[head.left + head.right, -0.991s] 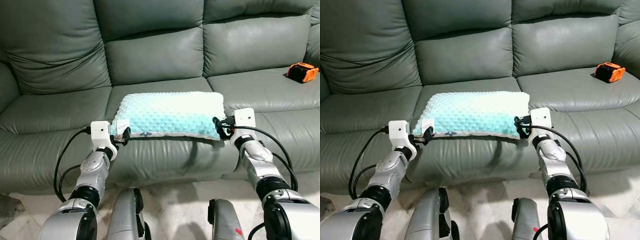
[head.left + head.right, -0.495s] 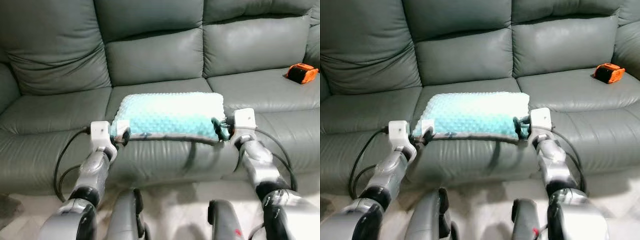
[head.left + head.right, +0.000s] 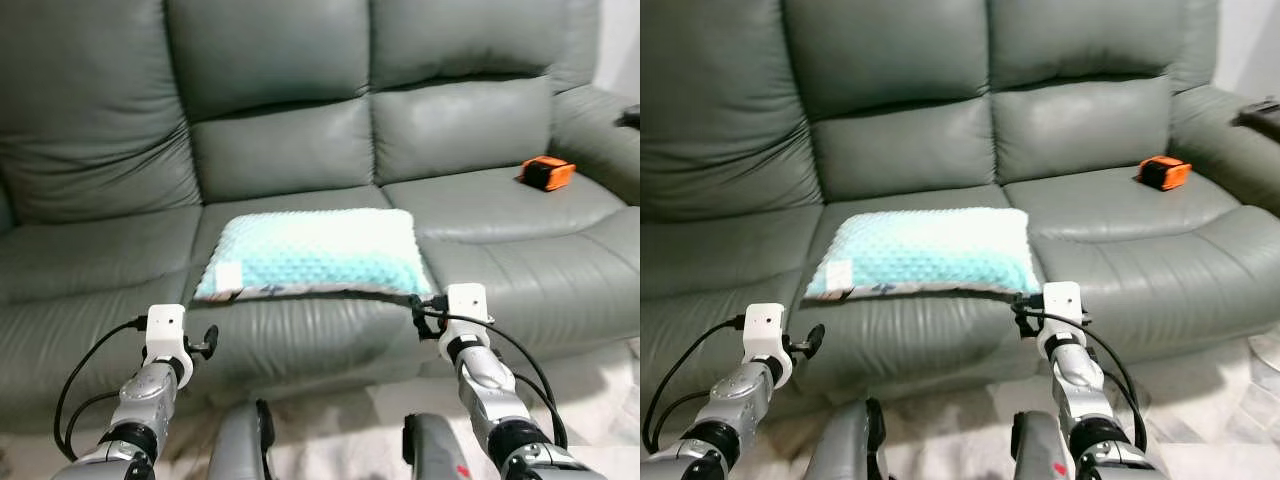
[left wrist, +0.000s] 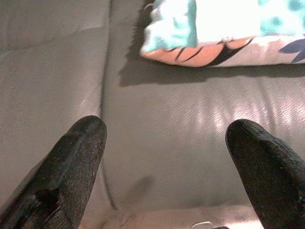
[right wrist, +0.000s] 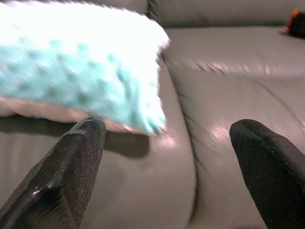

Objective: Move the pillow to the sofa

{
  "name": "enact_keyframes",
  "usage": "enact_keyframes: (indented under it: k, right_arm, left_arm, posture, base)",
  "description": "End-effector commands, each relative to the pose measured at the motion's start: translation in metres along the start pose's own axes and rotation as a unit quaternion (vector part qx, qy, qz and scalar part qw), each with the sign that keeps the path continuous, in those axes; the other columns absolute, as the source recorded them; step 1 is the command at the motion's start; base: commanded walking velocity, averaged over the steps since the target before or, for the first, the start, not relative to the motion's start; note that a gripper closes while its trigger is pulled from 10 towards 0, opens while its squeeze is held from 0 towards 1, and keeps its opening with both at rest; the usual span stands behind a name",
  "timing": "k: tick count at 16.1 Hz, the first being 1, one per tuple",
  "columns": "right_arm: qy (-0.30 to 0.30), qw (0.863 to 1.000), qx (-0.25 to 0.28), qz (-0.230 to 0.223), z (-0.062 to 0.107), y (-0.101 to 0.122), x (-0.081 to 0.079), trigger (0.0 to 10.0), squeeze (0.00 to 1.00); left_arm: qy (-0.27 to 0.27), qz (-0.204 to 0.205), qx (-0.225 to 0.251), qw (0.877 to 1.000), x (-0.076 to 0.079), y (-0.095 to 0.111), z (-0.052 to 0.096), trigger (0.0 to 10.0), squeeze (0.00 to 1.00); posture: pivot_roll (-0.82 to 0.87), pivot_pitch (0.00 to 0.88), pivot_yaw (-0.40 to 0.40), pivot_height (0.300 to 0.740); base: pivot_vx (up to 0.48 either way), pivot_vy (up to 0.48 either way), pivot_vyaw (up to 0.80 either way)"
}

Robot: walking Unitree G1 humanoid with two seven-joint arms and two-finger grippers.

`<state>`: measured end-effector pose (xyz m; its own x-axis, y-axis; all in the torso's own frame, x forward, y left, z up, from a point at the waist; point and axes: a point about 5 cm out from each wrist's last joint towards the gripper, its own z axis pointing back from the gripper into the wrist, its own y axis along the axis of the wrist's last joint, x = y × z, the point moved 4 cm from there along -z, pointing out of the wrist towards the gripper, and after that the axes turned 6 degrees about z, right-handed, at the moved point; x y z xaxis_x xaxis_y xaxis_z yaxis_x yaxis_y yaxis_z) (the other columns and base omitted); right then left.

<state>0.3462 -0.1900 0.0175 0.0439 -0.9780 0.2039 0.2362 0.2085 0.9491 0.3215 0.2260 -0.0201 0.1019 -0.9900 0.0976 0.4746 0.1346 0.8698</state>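
- The left gripper (image 3: 208, 341) hovers low in front of the sofa's (image 3: 90, 255) front edge, its two black fingers (image 4: 71, 167) spread wide with nothing between them.
- From that gripper the pillow (image 3: 312, 253) lies ahead and toward the robot's right; the wrist view shows the pillow's near corner beyond the fingertips, apart from them, with bare leather between.
- The mint dotted pillow rests flat on the middle seat cushion, its long axis running side to side along the sofa, its front hem just at the cushion's front edge.
- The right gripper (image 3: 418, 315) sits just beside the pillow's near right corner, closer to it than the left one is; its fingers (image 5: 71, 171) are likewise wide apart and hold nothing.
- The pillow looks delivered, so what remains is probably only backing the arms away, and there is open room toward the robot for that.
- Farther right, an orange and black object (image 3: 545, 173) lies on the right seat cushion, well apart from the pillow and from both arms.
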Motion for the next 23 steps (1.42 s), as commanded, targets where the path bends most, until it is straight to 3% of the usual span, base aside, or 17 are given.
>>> enact_keyframes:
  k: [1,2,3,4,8,10,17,19,23]
  right_arm:
    - [0.004,1.000,-0.010,-0.004,0.002,-0.006,-0.004,10.0,1.00]
    - [0.001,1.000,-0.029,-0.005,0.004,-0.013,-0.004,10.0,1.00]
    - [-0.002,0.999,-0.049,-0.010,0.006,-0.022,-0.004,10.0,0.05]
    - [-0.004,0.998,-0.058,-0.019,0.008,-0.026,-0.003,10.0,0.00]
    - [-0.027,0.989,-0.135,-0.054,0.023,-0.061,0.002,10.0,0.00]
    - [-0.024,0.981,-0.182,-0.065,0.032,-0.079,-0.002,10.0,0.00]
    - [0.018,0.967,-0.253,-0.034,0.056,-0.112,-0.017,10.0,0.00]
    - [0.033,0.960,-0.278,-0.010,0.070,-0.128,-0.016,10.0,0.00]
    - [0.056,0.950,-0.307,0.025,0.087,-0.144,-0.012,10.0,0.00]
  left_arm:
    - [0.006,0.001,-0.002,1.000,-0.004,-0.001,0.001,10.0,0.00]
    - [0.005,-0.002,-0.006,1.000,-0.004,-0.003,0.001,10.0,0.00]
    - [0.007,-0.003,-0.010,1.000,-0.005,-0.005,0.002,10.0,0.00]
    - [0.008,-0.005,-0.014,1.000,-0.006,-0.008,0.003,10.0,0.00]
    - [0.032,-0.028,-0.069,0.997,-0.021,-0.040,0.015,10.0,0.00]
    - [0.043,-0.028,-0.090,0.995,-0.024,-0.053,0.019,10.0,0.00]
    - [0.043,-0.025,-0.144,0.988,-0.017,-0.080,0.027,10.0,0.00]
    - [0.053,-0.023,-0.157,0.986,-0.023,-0.087,0.032,10.0,0.00]
    - [0.072,-0.022,-0.179,0.981,-0.035,-0.100,0.041,10.0,0.00]
  posture:
    - [-0.13,0.000,0.086,0.581]
    - [-0.13,0.000,0.084,0.581]
    - [-0.13,0.000,0.083,0.581]
    - [-0.13,0.000,0.084,0.581]
    - [-0.13,0.000,0.084,0.586]
    - [-0.13,0.000,0.078,0.616]
    - [-0.13,0.000,0.067,0.706]
    - [-0.13,0.000,0.064,0.736]
    - [-0.13,0.000,0.060,0.740]
  base:
    - [0.000,0.000,0.00]
    - [0.000,0.000,0.00]
    - [0.000,0.000,0.00]
    - [0.000,0.000,0.00]
    - [0.000,0.000,0.00]
    - [0.000,0.000,0.00]
    - [0.000,0.000,0.00]
    - [0.000,0.000,0.00]
    - [0.000,0.000,0.00]
